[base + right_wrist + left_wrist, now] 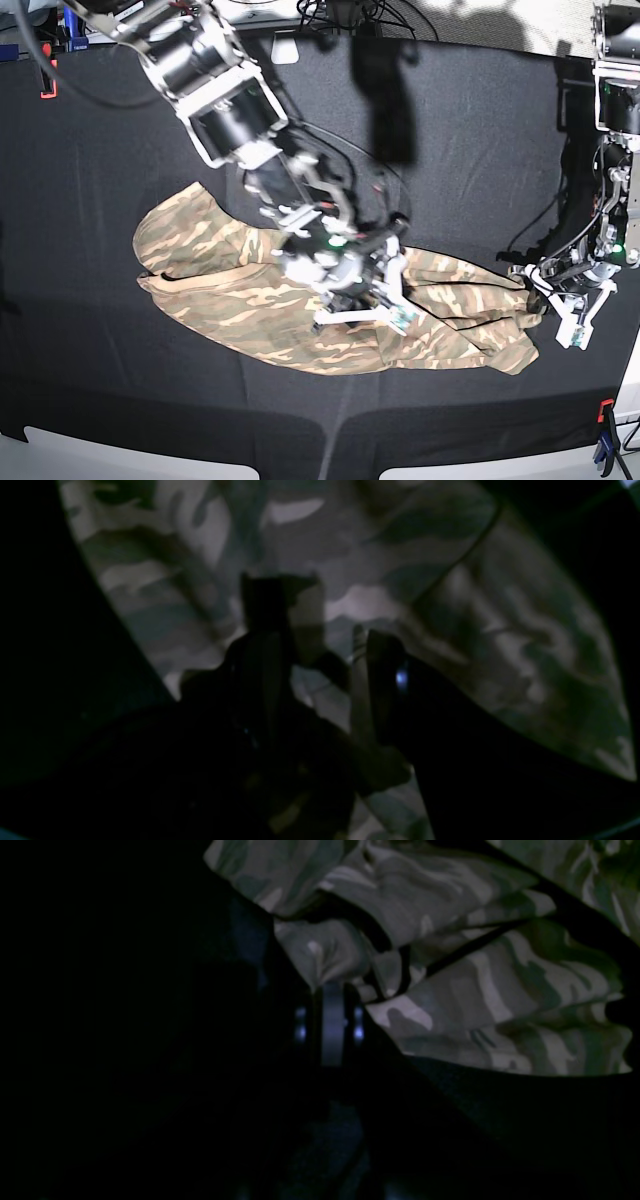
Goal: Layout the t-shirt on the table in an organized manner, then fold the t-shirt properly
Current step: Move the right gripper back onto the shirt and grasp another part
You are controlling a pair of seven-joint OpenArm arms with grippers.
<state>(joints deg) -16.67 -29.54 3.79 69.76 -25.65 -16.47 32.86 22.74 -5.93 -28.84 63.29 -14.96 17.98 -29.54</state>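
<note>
- t-shirt [250,290] spread lengthwise across the middle of the table [100,160], crumpled, camo side up, not flat.
- Left end of the shirt in the base view wider and lobed; right end bunched into a thick wad near the table's right edge.
- Left gripper [331,990] at that bunched right end, jaws pinched together on a tuft of camo fabric; cloth fans out from the pinch toward the upper right in the left wrist view.
- Same gripper seen in base view [548,295], low, at the shirt's edge, touching the fabric.
- Right gripper [325,645] over the shirt's mid-section, jaws standing about half open, fingers [382,680] pointing down at the cloth.
- A narrow fold of fabric rising between the two fingers in the right wrist view; no clamping visible, cannot tell if fingertips touch the shirt.
- In base view the right gripper [360,300] sits above the shirt's lower middle, arm reaching in from the upper left.
- Black cloth of the table visible all round the shirt.
</note>
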